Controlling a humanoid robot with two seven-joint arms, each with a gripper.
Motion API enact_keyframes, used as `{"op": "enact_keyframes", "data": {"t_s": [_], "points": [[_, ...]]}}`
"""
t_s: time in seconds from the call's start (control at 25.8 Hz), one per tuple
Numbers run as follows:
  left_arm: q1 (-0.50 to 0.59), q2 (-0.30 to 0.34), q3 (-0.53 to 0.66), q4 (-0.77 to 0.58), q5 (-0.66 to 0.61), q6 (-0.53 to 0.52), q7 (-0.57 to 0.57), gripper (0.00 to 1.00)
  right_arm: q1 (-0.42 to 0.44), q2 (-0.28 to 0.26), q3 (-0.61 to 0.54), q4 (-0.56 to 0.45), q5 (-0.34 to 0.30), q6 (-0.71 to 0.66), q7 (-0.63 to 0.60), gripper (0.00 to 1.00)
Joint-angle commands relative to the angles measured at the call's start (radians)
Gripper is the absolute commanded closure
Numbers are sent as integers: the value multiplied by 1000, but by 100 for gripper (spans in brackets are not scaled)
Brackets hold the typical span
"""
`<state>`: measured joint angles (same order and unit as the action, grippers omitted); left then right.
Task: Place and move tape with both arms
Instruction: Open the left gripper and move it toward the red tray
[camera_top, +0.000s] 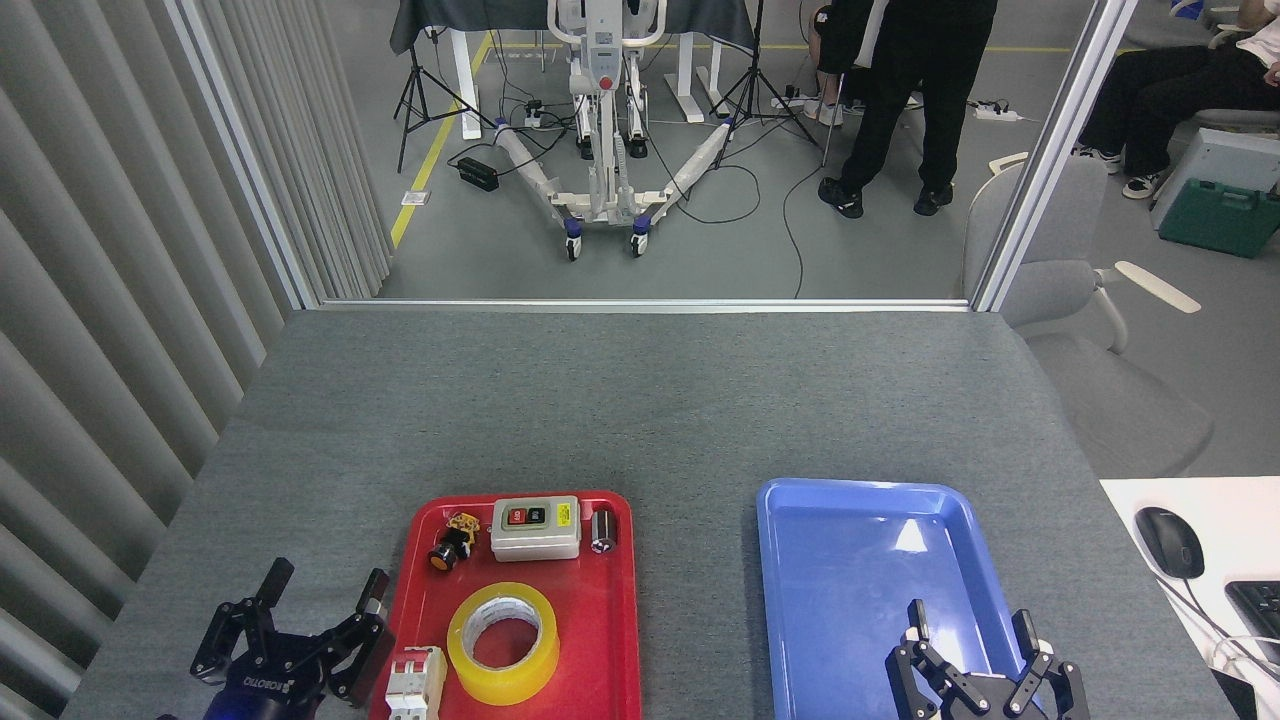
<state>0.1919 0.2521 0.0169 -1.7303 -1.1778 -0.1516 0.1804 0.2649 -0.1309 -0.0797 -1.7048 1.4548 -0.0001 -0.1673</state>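
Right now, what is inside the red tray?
The red tray holds the tape lying flat, a grey switch box, a small orange push button, a metal cylinder and a white breaker. The breaker's lower end is cut off by the picture's edge.

Both arms cut off; breaker (415, 683) partly cropped.

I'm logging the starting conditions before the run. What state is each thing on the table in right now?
tape: lying flat in the red tray, not gripped
red tray: holds the tape and small electrical parts
switch box: lying at the red tray's far end
blue tray: nothing in it
left gripper: open, beside the red tray, holding nothing
right gripper: open, over the blue tray's near end, holding nothing
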Motion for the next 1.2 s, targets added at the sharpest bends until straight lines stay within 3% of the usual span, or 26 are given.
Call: {"op": "enact_keyframes", "data": {"t_s": [0.0, 0.19, 0.89, 1.05, 1.16], "points": [[9, -14, 57, 0, 1, -48, 11, 0, 0, 0, 0, 1, 1, 0, 0, 0], [6, -22, 71, -2, 4, -117, -65, 0, -1, 0, 0, -1, 1, 0, 0, 0], [-5, -13, 97, 2, 9, -128, -45, 0, 2, -4, 5, 1, 1, 0, -1, 0], [-9, 50, 92, 2, 18, -184, 31, 0, 11, -16, 5, 1, 1, 0, 0, 0], [-49, 59, 89, 11, 24, -177, 64, 0, 14, -21, 5, 1, -1, 0, 0, 0]]}}
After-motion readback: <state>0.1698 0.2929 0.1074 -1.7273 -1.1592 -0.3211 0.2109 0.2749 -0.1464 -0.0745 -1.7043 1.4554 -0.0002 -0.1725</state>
